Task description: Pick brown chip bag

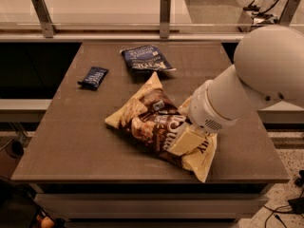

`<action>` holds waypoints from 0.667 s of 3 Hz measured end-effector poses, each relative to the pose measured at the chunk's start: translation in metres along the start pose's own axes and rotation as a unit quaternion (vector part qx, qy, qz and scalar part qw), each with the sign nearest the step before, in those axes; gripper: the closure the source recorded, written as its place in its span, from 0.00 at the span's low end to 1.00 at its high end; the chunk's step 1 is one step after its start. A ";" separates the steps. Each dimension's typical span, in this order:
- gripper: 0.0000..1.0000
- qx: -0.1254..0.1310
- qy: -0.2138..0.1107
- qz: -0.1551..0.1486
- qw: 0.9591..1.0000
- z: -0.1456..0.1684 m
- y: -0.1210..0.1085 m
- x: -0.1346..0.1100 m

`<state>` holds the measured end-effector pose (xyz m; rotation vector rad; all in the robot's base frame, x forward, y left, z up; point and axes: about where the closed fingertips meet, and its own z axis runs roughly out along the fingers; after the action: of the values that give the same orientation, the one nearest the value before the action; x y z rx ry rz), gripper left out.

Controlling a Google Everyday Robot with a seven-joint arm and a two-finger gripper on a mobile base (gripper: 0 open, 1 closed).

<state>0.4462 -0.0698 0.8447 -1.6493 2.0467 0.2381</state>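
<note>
The brown chip bag [147, 120], large and crinkly with a dark brown middle and cream-yellow ends, lies crumpled at the front right of the brown table [71, 141]. My gripper [184, 137] reaches down from the right onto the bag's right half, below the big white arm [251, 80]. It is shut on the bag. One pale finger [189, 140] shows across the white script. The arm's wrist hides the rest of the gripper.
A smaller dark blue chip bag [145, 59] lies at the back middle of the table. A small dark blue bar wrapper [93, 77] lies at the back left. A rail with metal posts [165, 13] runs behind the table.
</note>
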 end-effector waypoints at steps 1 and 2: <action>1.00 0.006 -0.010 -0.011 1.000 -0.008 -0.006 -0.003; 1.00 0.025 -0.032 -0.030 0.999 -0.037 -0.023 -0.011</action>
<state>0.4595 -0.0822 0.8857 -1.6483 1.9368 0.2149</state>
